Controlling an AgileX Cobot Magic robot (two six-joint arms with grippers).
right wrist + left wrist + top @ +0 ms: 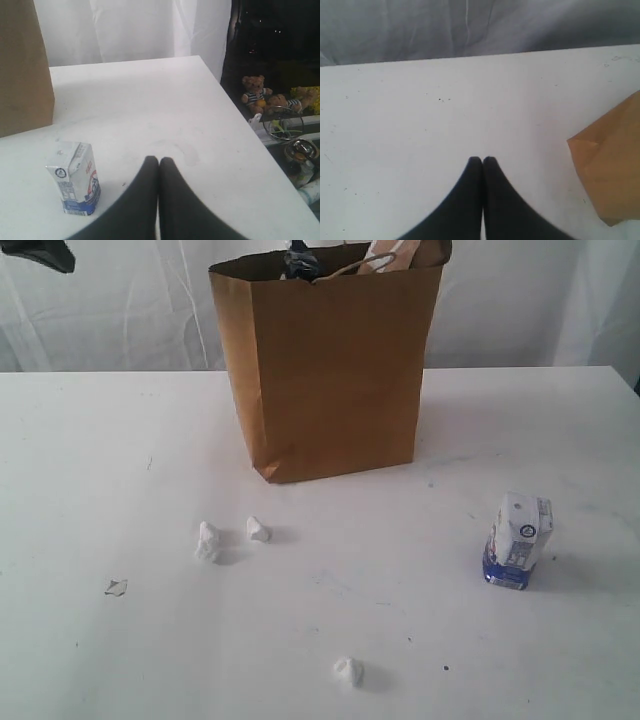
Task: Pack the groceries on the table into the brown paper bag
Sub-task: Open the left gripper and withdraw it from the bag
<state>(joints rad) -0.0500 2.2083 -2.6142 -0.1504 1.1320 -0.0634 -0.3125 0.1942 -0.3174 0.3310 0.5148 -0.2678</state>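
Observation:
The brown paper bag (328,365) stands upright at the back middle of the white table (120,440), with dark and pale items poking out of its top. A small white-blue carton (517,539) stands alone on the table's right side; the right wrist view shows the carton (74,183) too. My left gripper (482,159) is shut and empty above bare table, with a corner of the bag (612,160) off to one side. My right gripper (158,159) is shut and empty, beside the carton and apart from it. A dark arm part (40,252) shows at the exterior view's top left.
Three small crumpled white scraps (208,542) (258,530) (348,672) and a flat scrap (116,587) lie on the table's front half. A white curtain (120,300) hangs behind. Past the table's edge in the right wrist view are teddy bears (255,92) and bowls (282,127).

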